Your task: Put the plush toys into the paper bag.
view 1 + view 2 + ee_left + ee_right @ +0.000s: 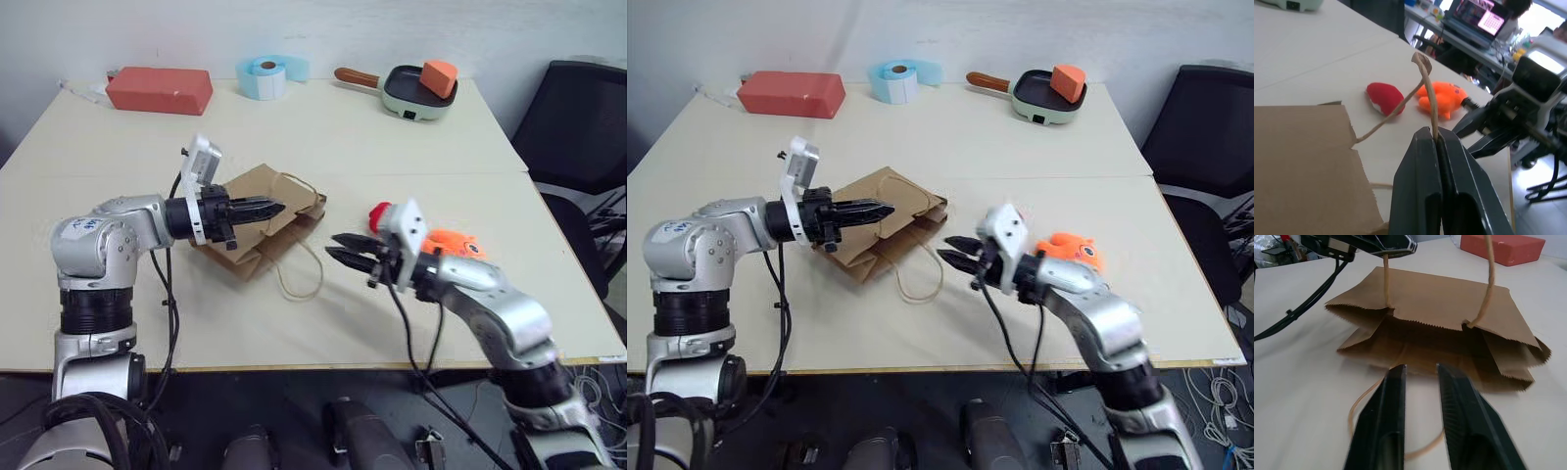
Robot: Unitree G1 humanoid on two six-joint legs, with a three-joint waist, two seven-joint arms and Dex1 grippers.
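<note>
The left pincer is clamped shut on one cord handle of the paper bag, which lies on the table just below and beyond its tips with its mouth lifted open. The right pincer, its fingers slightly parted and holding nothing, points at the bag's open mouth, with the other handle lying loose on the table beneath it. The red plush toy and orange plush toy lie close together just behind the right pincer.

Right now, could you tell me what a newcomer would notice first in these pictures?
Mid-table, the left tool pinches one cord handle of the flattened paper bag, lifting its mouth open. Facing it, the right tool hovers just short of the opening, with the red plush and orange plush lying behind on the table.
</note>
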